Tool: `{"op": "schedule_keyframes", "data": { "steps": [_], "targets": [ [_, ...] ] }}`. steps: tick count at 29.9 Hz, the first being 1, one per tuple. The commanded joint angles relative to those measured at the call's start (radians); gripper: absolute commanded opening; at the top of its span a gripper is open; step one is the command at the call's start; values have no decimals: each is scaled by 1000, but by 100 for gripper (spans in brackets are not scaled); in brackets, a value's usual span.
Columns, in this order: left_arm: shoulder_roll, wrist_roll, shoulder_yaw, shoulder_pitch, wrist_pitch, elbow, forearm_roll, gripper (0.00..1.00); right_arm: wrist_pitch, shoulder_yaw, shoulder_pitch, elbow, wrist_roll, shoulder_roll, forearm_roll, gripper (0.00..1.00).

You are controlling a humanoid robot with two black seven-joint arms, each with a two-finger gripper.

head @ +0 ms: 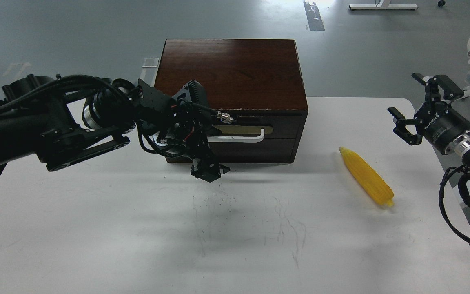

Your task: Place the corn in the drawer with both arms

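The dark brown wooden drawer (255,134) with its brass-coloured oblong plate sits shut in the front of the dark wooden box (231,73) at the far middle of the white table (137,237), and the step in hand looks like getting that drawer open. The left black gripper (206,169) hangs just in front of the box's near left corner, above and left of the white bar handle (239,138); it is seen dark and end-on, so whether its fingers are apart or together cannot be told. To do this well, the fingers should be spread, brought down and to the right to the level of the bar, closed around it near its middle, and then drawn straight toward the near edge so the drawer slides without racking or dragging the box. The bright yellow tapered plastic corn cob (366,176) lies on the table well to the right of the box, untouched. The right black gripper (414,108) hovers beyond it at the far right with fingers spread and nothing between them.
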Motion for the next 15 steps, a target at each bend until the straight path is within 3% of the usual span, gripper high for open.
{"op": "schedule_keyframes", "data": {
  "steps": [1,15],
  "targets": [
    [1,0,4,-1,0,-12,-7,99,0,0,0,0,0,-5,0,100],
    [6,0,18,-9,0,-94,-10,99,0,2,0,0,0,-21,0,100]
  ]
}}
